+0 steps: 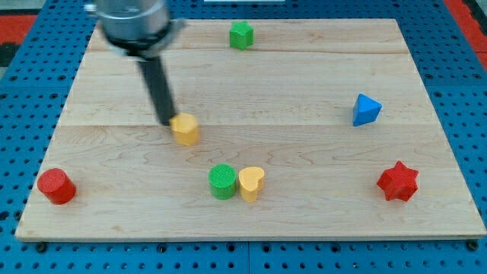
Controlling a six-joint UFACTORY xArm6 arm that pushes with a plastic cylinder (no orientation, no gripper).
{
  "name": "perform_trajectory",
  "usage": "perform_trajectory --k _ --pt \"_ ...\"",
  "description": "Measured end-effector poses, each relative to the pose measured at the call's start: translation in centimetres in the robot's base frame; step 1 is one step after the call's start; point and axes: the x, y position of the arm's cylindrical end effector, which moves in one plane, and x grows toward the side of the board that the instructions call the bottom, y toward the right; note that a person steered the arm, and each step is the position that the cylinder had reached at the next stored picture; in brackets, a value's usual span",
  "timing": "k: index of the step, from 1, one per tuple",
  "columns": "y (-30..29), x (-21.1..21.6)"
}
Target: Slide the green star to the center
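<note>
A green block [241,35] that may be the star, its shape unclear, sits near the view's top edge of the wooden board [304,84], a little left of middle. My tip [167,122] is far below and to the left of it, touching or almost touching the left side of a yellow hexagonal block [186,129]. The dark rod rises from the tip toward the view's top left.
A green cylinder [223,181] and a yellow heart [251,183] stand side by side, touching, at the lower middle. A red cylinder [56,186] is at lower left, a red star [398,181] at lower right, a blue triangular block [366,109] at right.
</note>
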Motion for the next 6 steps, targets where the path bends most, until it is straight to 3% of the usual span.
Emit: perform_trajectory --k 1,2,3,5,6 --pt "2.6 0.6" --pt "4.3 5.4" --pt "5.6 1.6" --pt "13.6 -18.1" --pt "12.3 -24.0"
